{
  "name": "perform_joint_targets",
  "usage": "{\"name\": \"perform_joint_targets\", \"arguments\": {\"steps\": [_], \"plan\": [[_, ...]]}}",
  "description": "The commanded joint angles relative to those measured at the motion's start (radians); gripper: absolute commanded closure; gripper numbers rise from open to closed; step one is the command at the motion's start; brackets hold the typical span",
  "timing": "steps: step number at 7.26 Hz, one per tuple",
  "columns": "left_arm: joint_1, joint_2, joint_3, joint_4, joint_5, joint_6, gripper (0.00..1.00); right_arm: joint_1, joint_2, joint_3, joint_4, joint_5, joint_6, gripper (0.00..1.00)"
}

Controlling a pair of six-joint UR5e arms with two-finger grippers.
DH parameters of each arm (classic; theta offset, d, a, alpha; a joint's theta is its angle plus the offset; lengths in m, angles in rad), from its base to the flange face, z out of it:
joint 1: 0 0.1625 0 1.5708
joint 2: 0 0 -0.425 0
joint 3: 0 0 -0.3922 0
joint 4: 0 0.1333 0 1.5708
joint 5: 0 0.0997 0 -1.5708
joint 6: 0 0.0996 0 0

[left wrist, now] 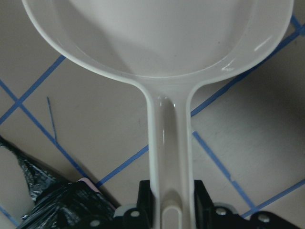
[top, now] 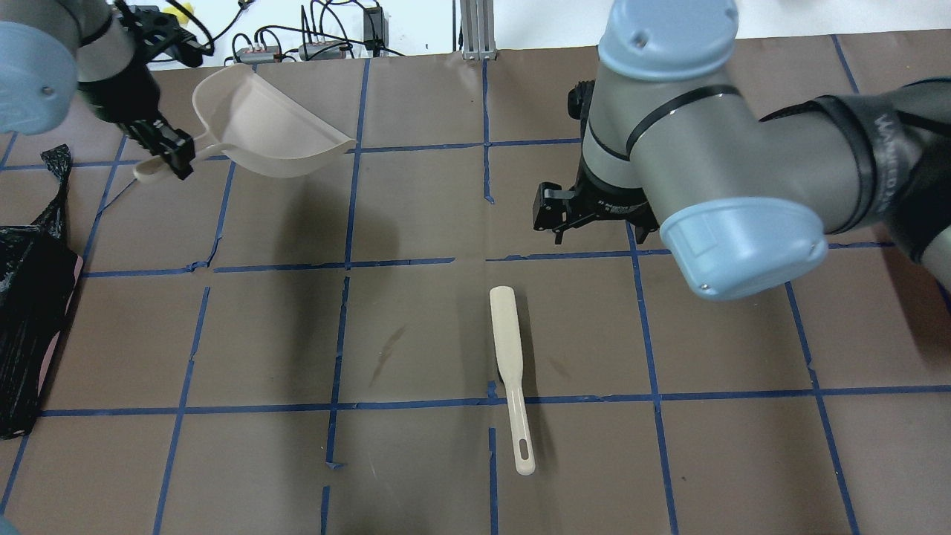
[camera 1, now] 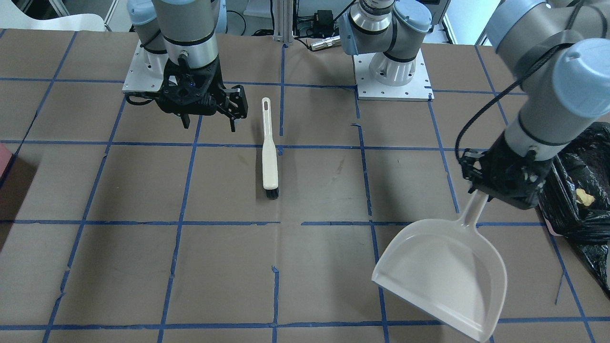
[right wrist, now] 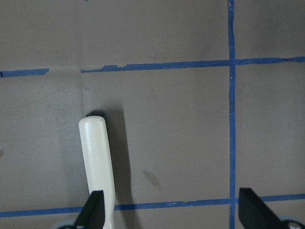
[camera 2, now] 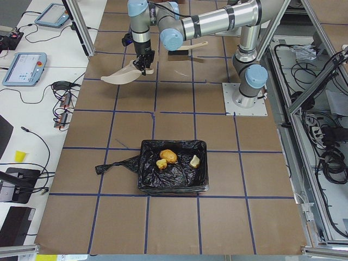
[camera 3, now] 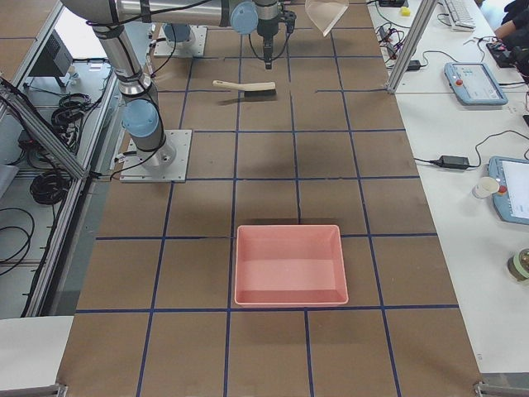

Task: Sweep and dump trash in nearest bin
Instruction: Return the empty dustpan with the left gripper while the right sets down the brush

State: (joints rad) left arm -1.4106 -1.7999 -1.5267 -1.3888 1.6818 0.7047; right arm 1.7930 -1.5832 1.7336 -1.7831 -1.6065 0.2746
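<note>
My left gripper [camera 1: 482, 191] is shut on the handle of an empty beige dustpan [camera 1: 443, 271] and holds it above the table; this shows in the overhead view [top: 160, 152] and the left wrist view [left wrist: 169, 212]. The bin [camera 2: 173, 190], lined with a black bag, holds the trash: an orange-brown lump [camera 2: 168, 156] and two pale yellow chunks [camera 2: 161, 163] [camera 2: 195, 160]. One yellow chunk [camera 1: 584, 196] shows in the front view. My right gripper [camera 1: 209, 125] is open and empty, hovering beside a beige brush [camera 1: 269, 157] lying flat on the table.
A pink tray [camera 3: 289, 229] stands far off at the robot's right end of the table. The two arm bases [camera 1: 393, 71] are bolted along the robot's edge. Brown paper with blue tape lines covers the table. Cables and devices lie beyond the far edge.
</note>
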Motion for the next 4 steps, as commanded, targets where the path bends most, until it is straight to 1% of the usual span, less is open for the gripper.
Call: {"name": "perform_joint_targets", "arguments": {"steps": [1,2,3,4], "plan": [[-0.137,-0.071,-0.006,0.086,-0.077,-0.219,0.92,-0.076,0.029,-0.127,0.102,-0.001,-0.055,0.01],[-0.181,-0.087,-0.006,0.089,-0.088,-0.337,0.92,-0.101,0.038,-0.161,0.134,-0.001,-0.075,0.01],[-0.224,-0.105,-0.006,0.094,-0.115,-0.367,0.92,-0.128,0.040,-0.189,0.167,-0.003,-0.087,0.01],[-0.266,-0.113,-0.007,0.118,-0.154,-0.463,0.92,-0.157,0.039,-0.200,0.172,0.000,-0.133,0.01]]}}
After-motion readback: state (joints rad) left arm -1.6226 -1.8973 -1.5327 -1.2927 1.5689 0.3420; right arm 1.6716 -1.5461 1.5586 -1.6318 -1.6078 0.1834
